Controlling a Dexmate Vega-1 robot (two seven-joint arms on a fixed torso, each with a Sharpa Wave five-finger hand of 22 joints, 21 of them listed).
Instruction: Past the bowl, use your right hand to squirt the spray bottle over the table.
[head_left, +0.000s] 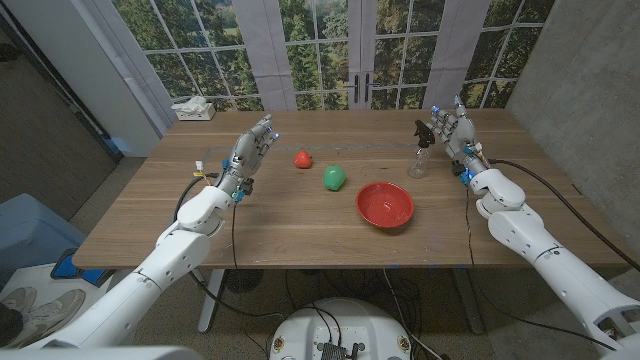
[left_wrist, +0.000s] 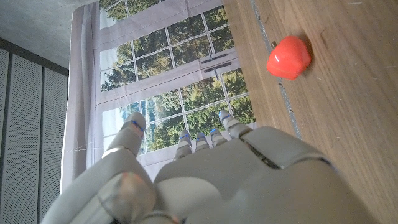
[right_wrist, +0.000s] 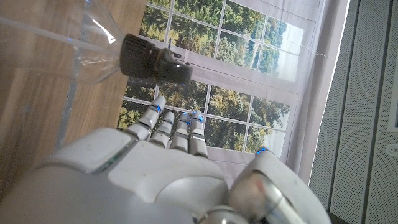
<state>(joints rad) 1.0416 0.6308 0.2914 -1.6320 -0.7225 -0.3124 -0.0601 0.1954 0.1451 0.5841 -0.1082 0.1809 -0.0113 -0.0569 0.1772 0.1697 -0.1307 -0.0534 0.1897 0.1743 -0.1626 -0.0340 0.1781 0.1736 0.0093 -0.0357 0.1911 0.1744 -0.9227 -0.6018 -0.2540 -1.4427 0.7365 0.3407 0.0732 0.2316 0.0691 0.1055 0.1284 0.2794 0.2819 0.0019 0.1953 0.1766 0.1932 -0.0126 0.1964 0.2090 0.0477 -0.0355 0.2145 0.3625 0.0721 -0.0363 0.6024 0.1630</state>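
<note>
Spray bottle (head_left: 421, 156) upright beyond bowl (head_left: 385, 204), nozzle facing left, right hand (head_left: 450, 130) beside

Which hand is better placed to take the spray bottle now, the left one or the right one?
The right hand. It is open beside the spray bottle at the far right of the table. The left hand is open across the table, near the red fruit.

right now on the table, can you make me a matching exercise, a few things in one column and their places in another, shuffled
Things:
1. round red plastic bowl
2. clear plastic spray bottle with black nozzle
3. small red pepper-shaped toy
4. green pear-shaped toy

Places:
a. beside the right robot hand
b. nearest the table's front edge
c. nearest the left robot hand
d. between the red toy and the bowl

Pairs: 1-b, 2-a, 3-c, 4-d
</note>
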